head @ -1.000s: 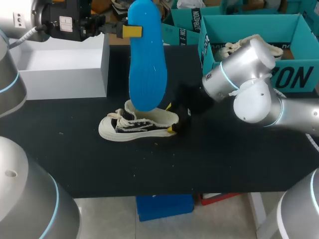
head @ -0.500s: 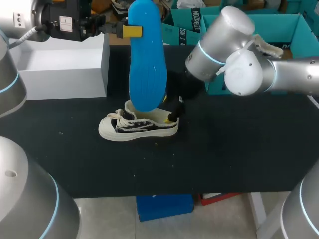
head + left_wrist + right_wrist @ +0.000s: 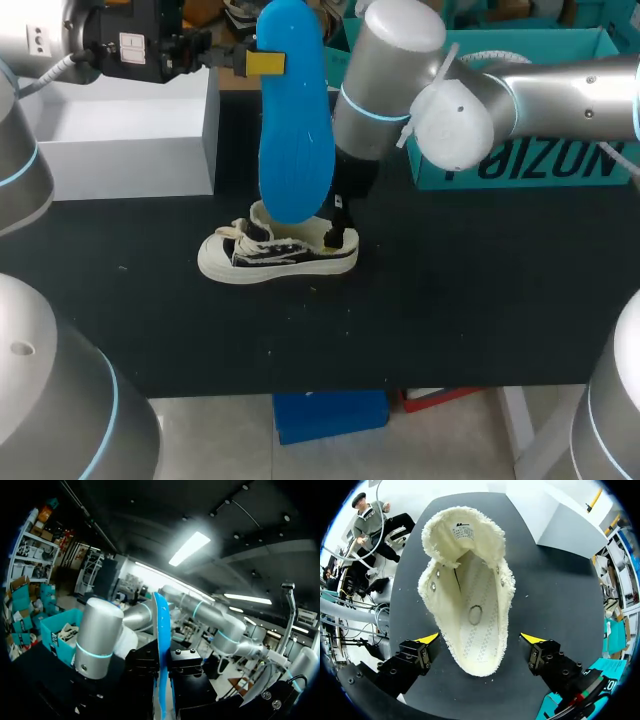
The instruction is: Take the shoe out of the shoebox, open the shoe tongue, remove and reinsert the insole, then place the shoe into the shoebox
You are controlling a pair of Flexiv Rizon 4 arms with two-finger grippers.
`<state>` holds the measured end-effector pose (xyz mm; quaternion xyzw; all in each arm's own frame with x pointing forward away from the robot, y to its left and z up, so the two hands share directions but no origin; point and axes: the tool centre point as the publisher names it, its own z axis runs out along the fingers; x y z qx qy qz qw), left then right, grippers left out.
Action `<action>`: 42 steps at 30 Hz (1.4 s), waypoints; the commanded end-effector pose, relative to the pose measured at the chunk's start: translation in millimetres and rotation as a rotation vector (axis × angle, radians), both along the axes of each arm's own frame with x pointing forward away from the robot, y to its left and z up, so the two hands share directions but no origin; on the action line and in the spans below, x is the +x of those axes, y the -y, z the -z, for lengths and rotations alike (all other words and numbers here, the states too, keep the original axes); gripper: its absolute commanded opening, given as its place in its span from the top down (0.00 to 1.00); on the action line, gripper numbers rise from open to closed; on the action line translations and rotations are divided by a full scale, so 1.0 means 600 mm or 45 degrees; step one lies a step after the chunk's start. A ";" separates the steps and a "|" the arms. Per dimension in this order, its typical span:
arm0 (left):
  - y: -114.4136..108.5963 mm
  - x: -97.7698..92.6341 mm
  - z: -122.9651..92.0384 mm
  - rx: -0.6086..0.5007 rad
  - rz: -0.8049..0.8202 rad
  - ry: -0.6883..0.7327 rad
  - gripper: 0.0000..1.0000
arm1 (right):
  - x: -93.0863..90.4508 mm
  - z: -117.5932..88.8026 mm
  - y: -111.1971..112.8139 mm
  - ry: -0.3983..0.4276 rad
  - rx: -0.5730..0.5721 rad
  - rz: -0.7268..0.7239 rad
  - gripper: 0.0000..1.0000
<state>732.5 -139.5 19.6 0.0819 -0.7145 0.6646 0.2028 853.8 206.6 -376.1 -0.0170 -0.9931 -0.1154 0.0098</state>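
Found on table (image 3: 450, 320) the shoe (image 3: 278, 252), sole-down, tongue spread, bed bare for reinsertion; noted blue insole (image 3: 295, 120) upright above its mouth, clamped in left gripper (image 3: 262, 63); noted right gripper (image 3: 481, 639) spread wide astride heel, touching nothing, presumably to steady it.

The right arm (image 3: 420, 90) swings in from the right, its spread hand (image 3: 480, 639) now straddling the heel of the shoe (image 3: 270, 255).
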 end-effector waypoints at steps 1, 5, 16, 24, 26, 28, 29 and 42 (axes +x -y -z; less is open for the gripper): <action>0.002 -0.001 0.002 -0.001 -0.004 0.001 1.00 | -0.004 -0.003 -0.009 -0.002 -0.100 -0.002 0.00; 0.002 -0.001 0.002 -0.001 -0.004 0.001 1.00 | -0.006 -0.003 -0.013 0.003 -0.099 0.003 0.00; 0.002 -0.001 0.002 -0.001 -0.004 0.001 1.00 | -0.013 0.001 -0.023 0.003 -0.136 0.003 0.00; 0.002 -0.001 0.002 -0.001 -0.004 0.001 1.00 | -0.016 0.001 -0.021 0.009 -0.127 0.006 0.00; 0.002 -0.001 0.002 -0.001 -0.004 0.001 1.00 | -0.017 0.001 -0.020 0.009 -0.123 0.007 0.00; 0.002 -0.001 0.002 -0.001 -0.004 0.001 1.00 | -0.018 0.002 -0.019 0.019 -0.101 0.009 0.00; 0.002 -0.001 0.002 -0.001 -0.004 0.001 1.00 | -0.019 0.001 -0.017 0.029 -0.078 0.011 0.00; 0.002 -0.001 0.002 -0.001 -0.004 0.001 1.00 | -0.026 -0.008 0.006 0.151 0.260 0.021 0.00</action>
